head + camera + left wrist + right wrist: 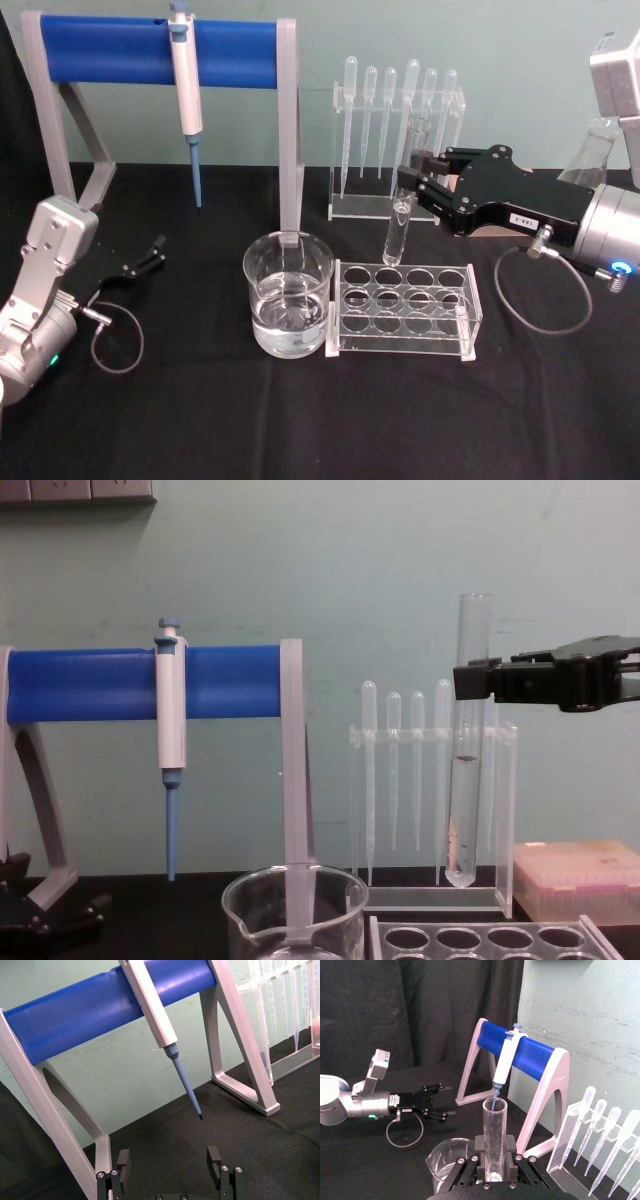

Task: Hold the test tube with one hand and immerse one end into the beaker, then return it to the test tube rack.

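Observation:
The test tube (397, 236) hangs upright just above the back row of the clear tube rack (405, 322), its round bottom clear of the holes. My right gripper (408, 190) is shut on the tube's upper half, reaching in from the right. In the chest view the test tube (467, 800) rises past the right gripper (466, 681). From the right wrist the test tube (494, 1130) stands between the fingers (510, 1146). The beaker (288, 296), holding clear liquid, stands left of the rack, a short way from the tube. My left gripper (150, 255) rests open at the far left.
A blue-barred stand (160, 50) carries a white-and-blue pipettor (186, 70) behind the beaker. Several plastic pipettes hang in a clear holder (395, 130) at the back. A glass flask (592, 155) and a pink box (575, 880) sit at the right.

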`<state>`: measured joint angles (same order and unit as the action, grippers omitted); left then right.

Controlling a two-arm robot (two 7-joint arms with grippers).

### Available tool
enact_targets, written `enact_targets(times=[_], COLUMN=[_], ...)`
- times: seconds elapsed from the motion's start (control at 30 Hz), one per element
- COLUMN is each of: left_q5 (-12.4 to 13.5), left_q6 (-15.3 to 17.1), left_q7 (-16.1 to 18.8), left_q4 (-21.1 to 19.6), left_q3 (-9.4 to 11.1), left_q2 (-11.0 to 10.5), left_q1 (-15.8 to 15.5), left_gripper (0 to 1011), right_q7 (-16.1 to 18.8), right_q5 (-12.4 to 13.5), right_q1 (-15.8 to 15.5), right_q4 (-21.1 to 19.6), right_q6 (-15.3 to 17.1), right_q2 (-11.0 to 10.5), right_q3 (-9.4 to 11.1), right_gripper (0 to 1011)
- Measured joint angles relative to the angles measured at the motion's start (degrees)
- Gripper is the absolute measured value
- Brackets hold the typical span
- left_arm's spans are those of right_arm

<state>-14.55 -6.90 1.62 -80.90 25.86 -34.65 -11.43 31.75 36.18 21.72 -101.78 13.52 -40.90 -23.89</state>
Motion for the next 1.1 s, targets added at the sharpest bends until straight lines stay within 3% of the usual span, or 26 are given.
enact_targets(times=[0.27, 0.53, 0.9, 1.1], left_q5=[0.0, 0.0, 0.0, 0.0], left_q6=[0.0, 0.0, 0.0, 0.0], left_q7=[0.0, 0.0, 0.0, 0.0], left_q4=[0.0, 0.0, 0.0, 0.0], left_q3=[0.0, 0.0, 0.0, 0.0], left_q2=[0.0, 0.0, 0.0, 0.0], left_q1=[0.0, 0.0, 0.0, 0.0], left_gripper=[1000, 1000, 1000, 1000], right_q7=[0.01, 0.36, 1.07, 1.2], right_q5=[0.0, 0.15, 0.35, -1.03], right_q1=[0.0, 2.6, 8.4, 9.86], right_q4=[0.0, 0.28, 1.97, 4.59], right_q6=[0.0, 0.07, 0.84, -0.66], right_q2=[0.0, 1.1, 6.06, 8.52], right_q3=[0.0, -2.02, -7.3, -10.24], right_gripper=[238, 238, 238, 238])
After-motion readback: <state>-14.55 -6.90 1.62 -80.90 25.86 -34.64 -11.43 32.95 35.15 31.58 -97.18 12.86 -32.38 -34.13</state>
